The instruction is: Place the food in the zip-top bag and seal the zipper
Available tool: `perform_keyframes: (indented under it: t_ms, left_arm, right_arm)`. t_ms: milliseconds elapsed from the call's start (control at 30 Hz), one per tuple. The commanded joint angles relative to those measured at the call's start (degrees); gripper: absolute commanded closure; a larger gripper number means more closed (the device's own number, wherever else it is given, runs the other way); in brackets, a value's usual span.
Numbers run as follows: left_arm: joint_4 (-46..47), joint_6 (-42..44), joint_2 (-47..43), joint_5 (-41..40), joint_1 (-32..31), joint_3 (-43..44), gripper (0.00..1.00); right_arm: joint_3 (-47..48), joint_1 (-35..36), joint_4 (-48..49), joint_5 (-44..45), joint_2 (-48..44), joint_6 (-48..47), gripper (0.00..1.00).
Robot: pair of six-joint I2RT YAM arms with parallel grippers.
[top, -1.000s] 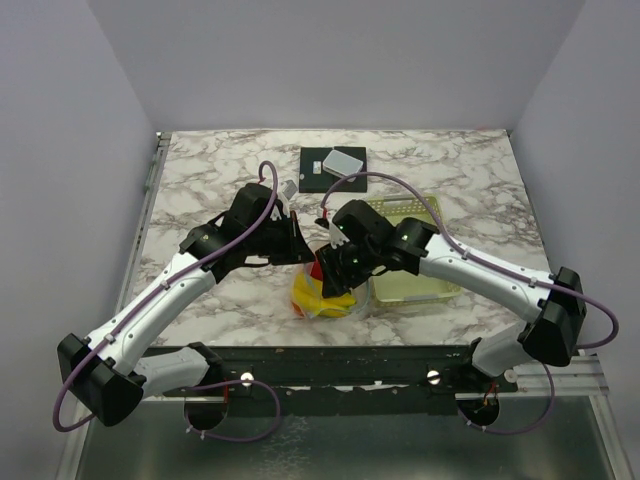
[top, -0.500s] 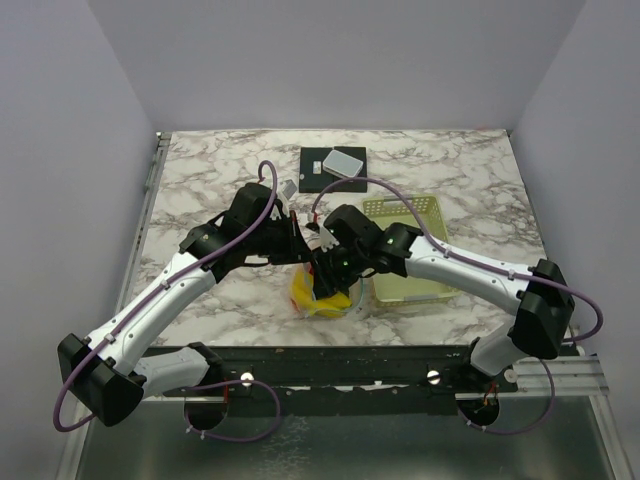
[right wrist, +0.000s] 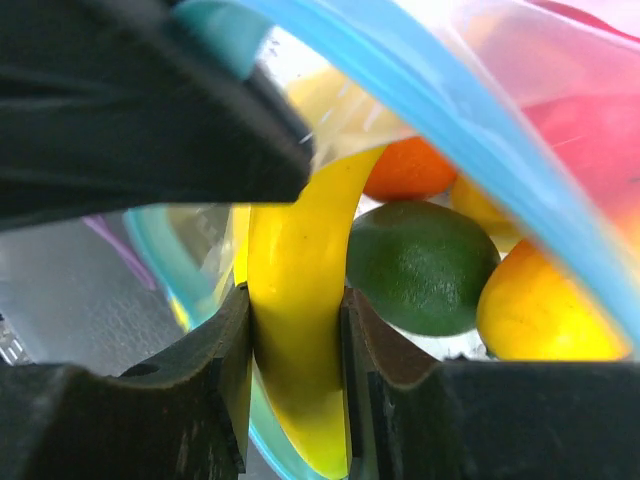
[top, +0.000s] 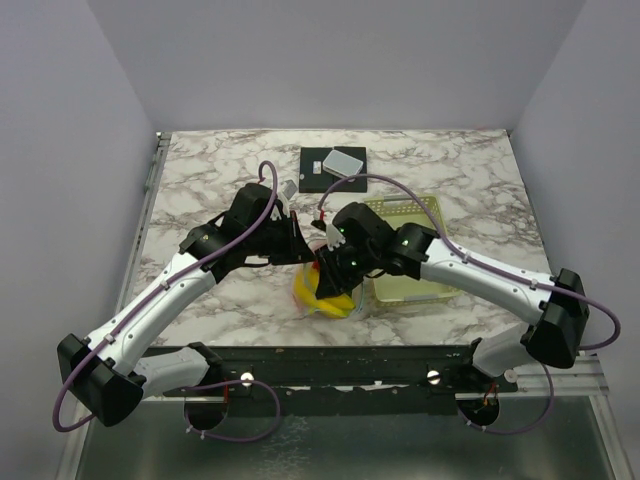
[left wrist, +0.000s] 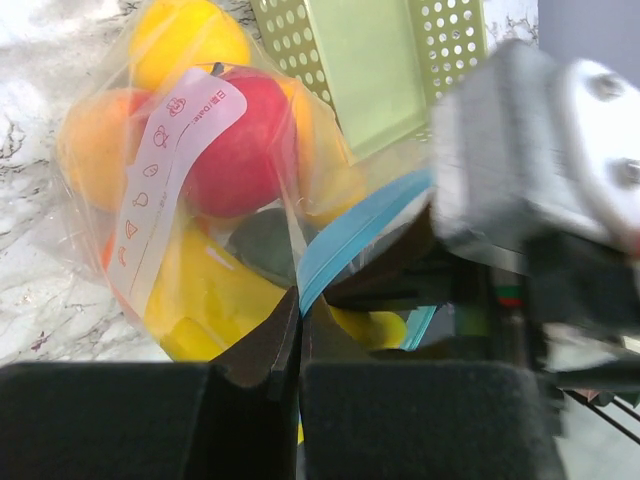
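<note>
The zip-top bag (left wrist: 170,170) lies just beside the basket (left wrist: 370,70), on the basket's left-arm side. It bulges with fruit, and its zipper (left wrist: 360,228) gapes in a blue loop. My left gripper (left wrist: 290,335) has its jaws pressed together on the near lip of the mouth, pinching film and strip. My right gripper (right wrist: 297,315) is in the opening with its jaws clamped on a banana (right wrist: 300,230), which hangs over the fruit below. I judge this to be the last piece going in. To do it well I'd sink the banana until its upper end sits under the strip and release only then. I'd then draw the right fingers out along the mouth without snagging film, with the left pinch holding the lip up so the opening doesn't fold toward the basket. Nothing should straddle the strip, or the seal won't run. Counting: one bag, one basket, at least two bananas, one red apple (left wrist: 235,140), one dark green fruit (right wrist: 420,265), at least one lemon (left wrist: 190,35) and at least one orange (right wrist: 410,170) — the other yellow-orange shapes I can't tell apart through the film. Beyond the basket, one dark mat (top: 315,182) carries one pale box (top: 343,160).
</note>
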Motion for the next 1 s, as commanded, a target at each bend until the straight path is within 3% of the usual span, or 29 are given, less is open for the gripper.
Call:
perform_keyframes:
  t_ms: [0,367,600,967]
  left_arm:
    - [0.0,0.0,-1.2,-1.4,-0.2,0.8,1.00]
    - [0.0,-1.3,-1.5,-2.3,-0.1,1.6,1.00]
    - [0.1,-2.3,-1.8,-2.8,-0.2,2.2,1.00]
    - [1.8,-3.6,-2.8,-0.3,-0.2,1.5,1.00]
  right_arm:
    - [2.8,0.3,-3.9,-2.2,-4.6,-1.1,0.99]
    - [-0.2,0.3,-5.9,3.7,-9.9,5.1,1.00]
    - [-2.4,0.3,-6.4,14.1,-12.9,12.4,1.00]
    - [-6.4,0.3,2.7,26.6,-13.2,23.8,0.99]
